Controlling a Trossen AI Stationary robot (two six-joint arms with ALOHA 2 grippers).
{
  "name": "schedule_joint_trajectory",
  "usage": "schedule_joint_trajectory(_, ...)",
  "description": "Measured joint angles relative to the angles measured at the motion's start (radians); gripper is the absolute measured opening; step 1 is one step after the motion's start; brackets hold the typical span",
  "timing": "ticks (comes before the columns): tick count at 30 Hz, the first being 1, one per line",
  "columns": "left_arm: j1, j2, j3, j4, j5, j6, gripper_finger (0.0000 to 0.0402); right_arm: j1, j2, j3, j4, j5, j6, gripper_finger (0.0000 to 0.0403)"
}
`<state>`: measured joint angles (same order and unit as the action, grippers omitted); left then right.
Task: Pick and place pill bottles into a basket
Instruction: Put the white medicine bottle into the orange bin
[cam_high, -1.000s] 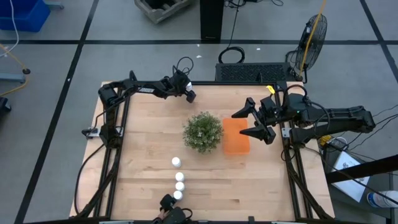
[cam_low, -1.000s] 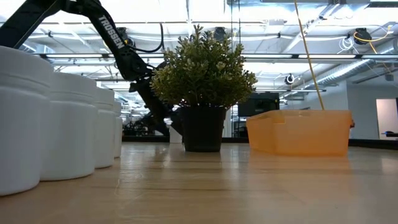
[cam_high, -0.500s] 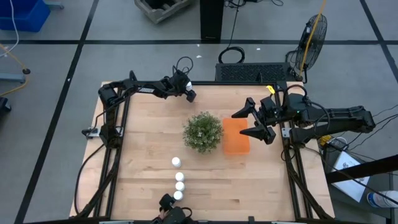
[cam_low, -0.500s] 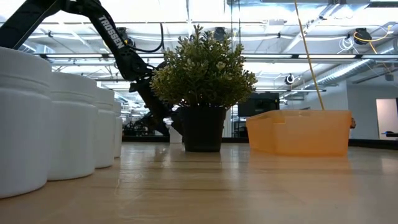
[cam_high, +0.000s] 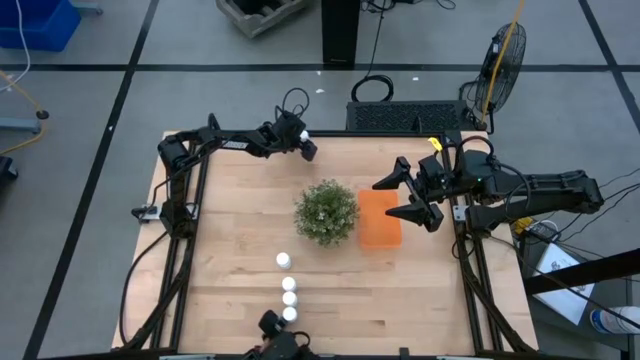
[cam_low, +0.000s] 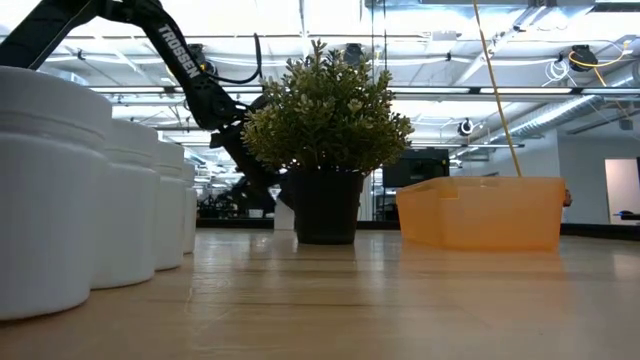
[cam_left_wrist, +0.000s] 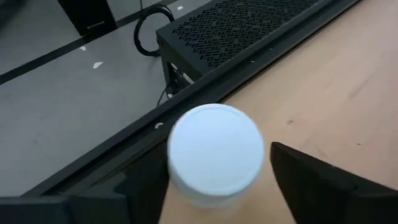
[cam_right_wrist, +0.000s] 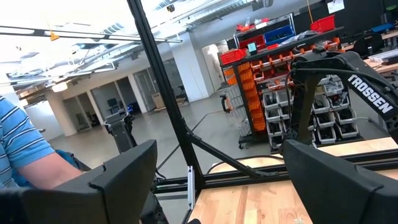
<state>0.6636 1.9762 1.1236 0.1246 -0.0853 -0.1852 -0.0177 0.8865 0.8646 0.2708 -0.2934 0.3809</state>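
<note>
From above: left claw (cam_high: 307, 150) reaching over the worktop's (cam_high: 230, 220) far edge, closing in around a bottle (cam_high: 301, 137) there. Right claw (cam_high: 412, 199) hanging wide open over the basket (cam_high: 378, 222), just beside the plant (cam_high: 326, 212). Four more bottles (cam_high: 288, 285) standing in a row near the front edge.

Down at worktop level: bottles (cam_low: 95, 190) looming up close, plant (cam_low: 328, 135) standing mid-worktop, basket (cam_low: 482, 211) sitting beside it.

Left wrist: fingers (cam_left_wrist: 314, 180) flanking the white cap (cam_left_wrist: 216, 153), not visibly pressing it.

Right wrist: fingers (cam_right_wrist: 336, 177) gaping wide, holding nothing.
</note>
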Motion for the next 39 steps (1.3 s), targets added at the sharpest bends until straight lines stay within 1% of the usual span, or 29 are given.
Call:
schedule_joint_trajectory(4,0.0,0.0,0.0,-0.012,0.008,-0.006,0.0208,0.0,0.0,0.0,0.0,0.001,0.0,0.0338)
schedule_joint_trajectory(6,0.0,-0.002,0.001,-0.024,0.027,-0.014,0.0183,0.0,0.0,0.0,0.001,0.001,0.0,0.0338)
schedule_joint_trajectory(8,0.0,-0.005,0.002,-0.04,0.052,-0.035,0.018,0.0,0.0,0.0,0.001,0.001,0.0,0.0338)
schedule_joint_trajectory(11,-0.01,-0.041,-0.001,-0.095,0.086,-0.079,0.018,0.0,0.0,0.0,0.001,0.001,0.0,0.0338)
schedule_joint_trajectory(13,-0.029,-0.08,-0.001,-0.106,0.091,-0.07,0.018,0.0,0.0,0.0,0.001,0.002,0.0,0.0338)
schedule_joint_trajectory(16,-0.064,-0.167,0.012,-0.164,0.091,-0.013,0.018,-0.005,0.0,0.0,0.001,0.003,0.002,0.0338)
schedule_joint_trajectory(19,-0.107,-0.257,0.039,-0.33,0.086,0.042,0.018,-0.02,0.0,0.0,0.0,-0.001,0.032,0.0338)
schedule_joint_trajectory(22,-0.162,-0.351,0.08,-0.478,0.086,0.089,0.018,-0.041,0.0,0.0,-0.002,-0.048,0.056,0.0338)
schedule_joint_trajectory(25,-0.217,-0.436,0.148,-0.602,0.085,0.102,0.018,-0.056,0.0,0.001,-0.007,-0.083,0.076,0.0332)
schedule_joint_trajectory(27,-0.258,-0.479,0.203,-0.701,0.084,0.1,0.018,-0.069,0.001,0.024,-0.051,-0.104,0.072,0.0324)
schedule_joint_trajectory(30,-0.328,-0.516,0.314,-0.821,0.088,0.075,0.018,-0.078,0.027,0.116,-0.212,-0.105,0.002,0.031)
schedule_joint_trajectory(32,-0.38,-0.525,0.401,-0.891,0.089,0.068,0.018,-0.081,0.068,0.211,-0.346,-0.112,-0.061,0.03)
schedule_joint_trajectory(34,-0.431,-0.524,0.479,-0.959,0.088,0.067,0.018,-0.081,0.131,0.33,-0.431,-0.148,-0.116,0.0294)
schedule_joint_trajectory(39,-0.538,-0.523,0.596,-0.991,0.098,0.002,0.018,-0.081,0.298,0.64,-0.67,-0.158,-0.229,0.0289)
